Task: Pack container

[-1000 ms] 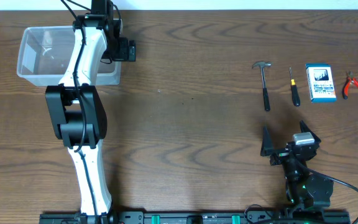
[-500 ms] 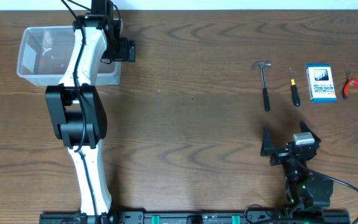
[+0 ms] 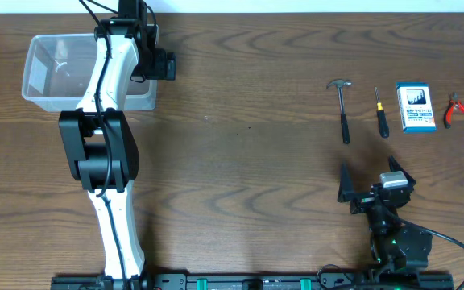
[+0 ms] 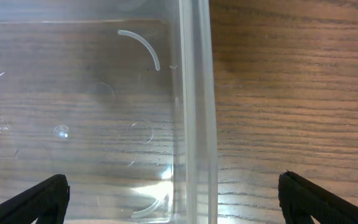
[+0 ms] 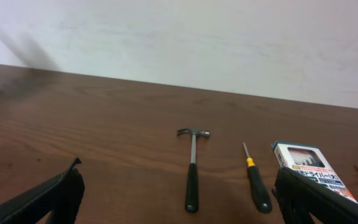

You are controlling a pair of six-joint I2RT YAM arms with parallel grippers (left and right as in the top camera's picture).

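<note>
Clear plastic container [image 3: 47, 68] sits far left; your left gripper [image 4: 173, 196], jaws apart, hangs over its right wall. Right gripper [image 3: 367, 179], near right and also apart, faces the hammer [image 3: 343, 113].

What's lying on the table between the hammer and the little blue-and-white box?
A screwdriver lies between the hammer and the box, touching neither. The overhead and right wrist views both show it.

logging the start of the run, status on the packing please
Left claw open above rim of container, which looks empty. Right claw open, holding nothing, facing hammer and screwdriver. Nothing in the way.
</note>
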